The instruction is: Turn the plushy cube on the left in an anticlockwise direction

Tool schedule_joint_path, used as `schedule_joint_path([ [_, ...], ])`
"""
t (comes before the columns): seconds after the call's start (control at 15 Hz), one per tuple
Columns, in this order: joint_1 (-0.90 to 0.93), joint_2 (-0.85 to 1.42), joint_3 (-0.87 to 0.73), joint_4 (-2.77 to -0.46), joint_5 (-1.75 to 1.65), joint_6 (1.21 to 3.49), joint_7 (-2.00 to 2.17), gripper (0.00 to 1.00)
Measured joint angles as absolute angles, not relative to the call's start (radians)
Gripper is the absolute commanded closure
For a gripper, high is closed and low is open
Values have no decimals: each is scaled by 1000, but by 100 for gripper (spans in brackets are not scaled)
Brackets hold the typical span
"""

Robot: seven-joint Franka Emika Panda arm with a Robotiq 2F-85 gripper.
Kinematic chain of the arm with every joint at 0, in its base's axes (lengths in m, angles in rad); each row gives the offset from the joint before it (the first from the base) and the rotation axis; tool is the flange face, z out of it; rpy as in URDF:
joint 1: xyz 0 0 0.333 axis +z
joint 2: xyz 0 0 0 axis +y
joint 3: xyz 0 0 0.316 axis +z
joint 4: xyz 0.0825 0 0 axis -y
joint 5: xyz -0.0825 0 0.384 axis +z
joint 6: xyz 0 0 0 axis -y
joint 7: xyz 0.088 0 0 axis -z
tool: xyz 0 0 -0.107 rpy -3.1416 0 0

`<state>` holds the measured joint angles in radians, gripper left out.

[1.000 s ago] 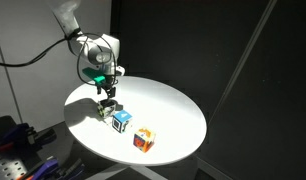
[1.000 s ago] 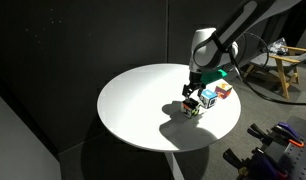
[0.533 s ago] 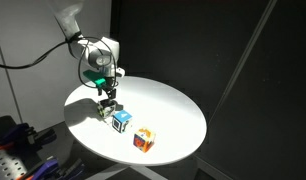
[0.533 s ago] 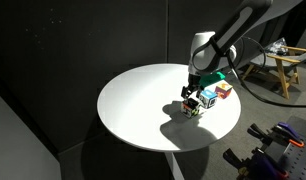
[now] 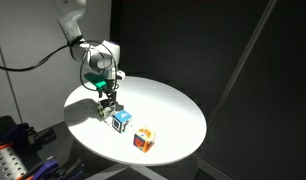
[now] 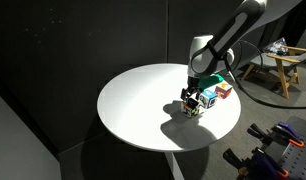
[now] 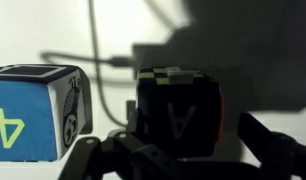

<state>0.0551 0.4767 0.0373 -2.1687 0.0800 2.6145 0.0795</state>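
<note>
The plushy cube [image 7: 178, 110] fills the middle of the wrist view, dark in shadow, with a letter A on its near face and a greenish checked top. My gripper [image 7: 183, 152] is open, and its two fingers [image 7: 278, 145] stand on either side of the cube's lower part, the right one clearly apart from it. In both exterior views the gripper [image 5: 108, 101] [image 6: 191, 96] points down right over the plushy cube [image 5: 105, 112] [image 6: 192, 108], the end one of a row of three near the table's edge.
A blue-and-white cube [image 5: 121, 120] [image 6: 207, 98] [image 7: 35, 112] with a 4 on it sits close beside the plushy cube. An orange-and-white cube [image 5: 143, 140] [image 6: 223, 90] follows it. All rest on a round white table [image 5: 168, 105] [image 6: 143, 105]. A cable's shadow runs across the tabletop.
The gripper has sunk slightly around the plushy cube, still open. None of the three cubes has moved.
</note>
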Motion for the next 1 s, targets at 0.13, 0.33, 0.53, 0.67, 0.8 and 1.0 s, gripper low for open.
schedule_joint_path([
  [0.13, 55, 481, 33, -2166, 80, 2614, 80, 0],
  [0.33, 54, 481, 27, -2163, 80, 2614, 80, 0],
  [0.53, 54, 482, 21, -2162, 80, 2614, 80, 0],
  [0.67, 54, 482, 19, -2162, 80, 2614, 80, 0],
  [0.8, 54, 483, 18, -2162, 80, 2614, 80, 0],
  [1.0, 54, 488, 17, -2162, 79, 2615, 80, 0],
])
